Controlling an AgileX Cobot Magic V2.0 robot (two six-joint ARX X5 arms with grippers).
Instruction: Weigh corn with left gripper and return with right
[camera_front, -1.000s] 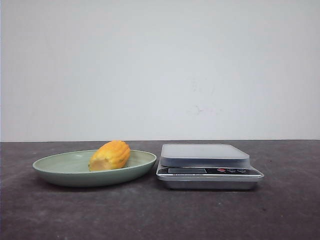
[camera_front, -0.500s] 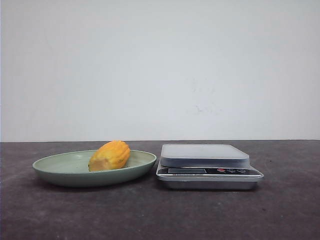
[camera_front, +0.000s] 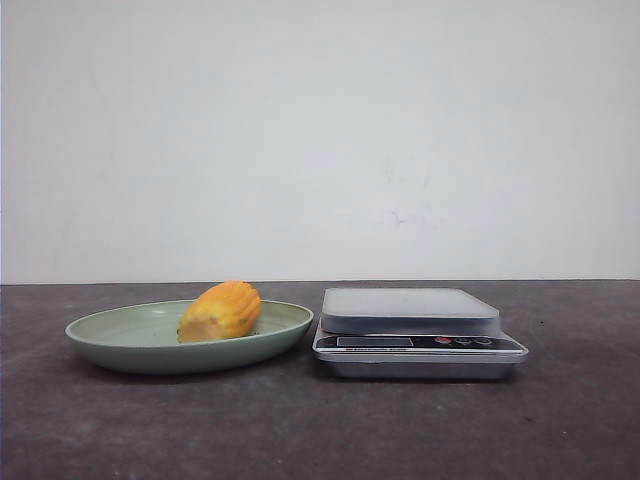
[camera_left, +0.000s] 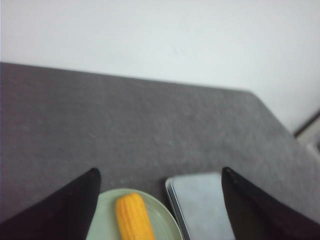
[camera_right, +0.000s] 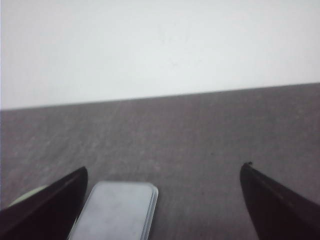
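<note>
corn lying in green plate, left part of surface | scale just right of plate | left end effector spread wide, empty | right end effector spread wide, empty

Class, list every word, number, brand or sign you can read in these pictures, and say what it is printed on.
No text can be read.
scale: the display is blank, and a strip of print below it is too small to read.
corn, green plate: no markings.
</note>
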